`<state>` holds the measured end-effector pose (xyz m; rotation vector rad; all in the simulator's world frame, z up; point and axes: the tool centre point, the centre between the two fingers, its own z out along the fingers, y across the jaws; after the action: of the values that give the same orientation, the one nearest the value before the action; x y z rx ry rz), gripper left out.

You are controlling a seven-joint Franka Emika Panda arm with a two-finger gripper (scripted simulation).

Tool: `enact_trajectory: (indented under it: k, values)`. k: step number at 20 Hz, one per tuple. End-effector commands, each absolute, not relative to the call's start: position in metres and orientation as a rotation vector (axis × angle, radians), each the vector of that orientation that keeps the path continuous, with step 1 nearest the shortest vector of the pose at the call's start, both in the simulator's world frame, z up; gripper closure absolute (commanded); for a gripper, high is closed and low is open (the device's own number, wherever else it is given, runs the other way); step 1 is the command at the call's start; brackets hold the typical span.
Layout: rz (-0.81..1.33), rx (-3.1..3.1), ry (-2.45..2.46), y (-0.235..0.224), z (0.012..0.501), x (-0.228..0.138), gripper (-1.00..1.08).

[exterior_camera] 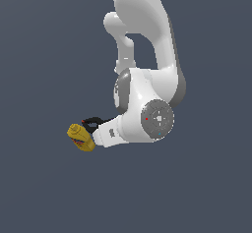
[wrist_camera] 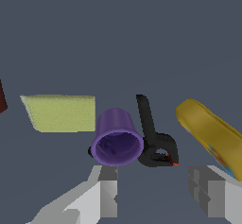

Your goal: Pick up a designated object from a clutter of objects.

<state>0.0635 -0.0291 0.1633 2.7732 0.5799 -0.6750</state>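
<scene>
The black spring clamp point(wrist_camera: 150, 131) lies on the grey floor, its long handle pointing away and its small orange-red tip point(wrist_camera: 175, 163) near the fingers. It sits between the purple cup point(wrist_camera: 116, 140) and the yellow bottle point(wrist_camera: 211, 132). My gripper point(wrist_camera: 158, 192) is open and empty, and the clamp's looped end lies just ahead of the gap between the fingers point(wrist_camera: 108, 190). In the exterior view only a bit of the clamp point(exterior_camera: 91, 123) shows beside the yellow bottle point(exterior_camera: 81, 137). The arm hides my fingers there.
A flat yellow-green pad point(wrist_camera: 59, 113) lies beyond the cup. A dark red-brown brick point(wrist_camera: 2, 98) shows at the picture's edge. The cup touches or nearly touches the clamp. The white arm point(exterior_camera: 147, 104) covers most of the clutter in the exterior view.
</scene>
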Motion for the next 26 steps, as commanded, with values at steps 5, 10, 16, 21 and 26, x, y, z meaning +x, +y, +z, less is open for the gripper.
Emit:
enact_trajectory:
  k: [5, 10, 16, 21, 26]
  values:
    - [-0.848, 2.632, 0.696, -0.044, 0.114, 0.067, -0.20]
    - [-0.964, 2.529, 0.766, -0.054, 0.081, 0.067, -0.20]
    - [-1.057, 2.441, 0.818, -0.062, 0.054, 0.064, -0.20]
    - [-1.098, 2.400, 0.840, -0.066, 0.042, 0.062, -0.20]
    - [-1.106, 2.393, 0.844, -0.067, 0.040, 0.062, -0.20]
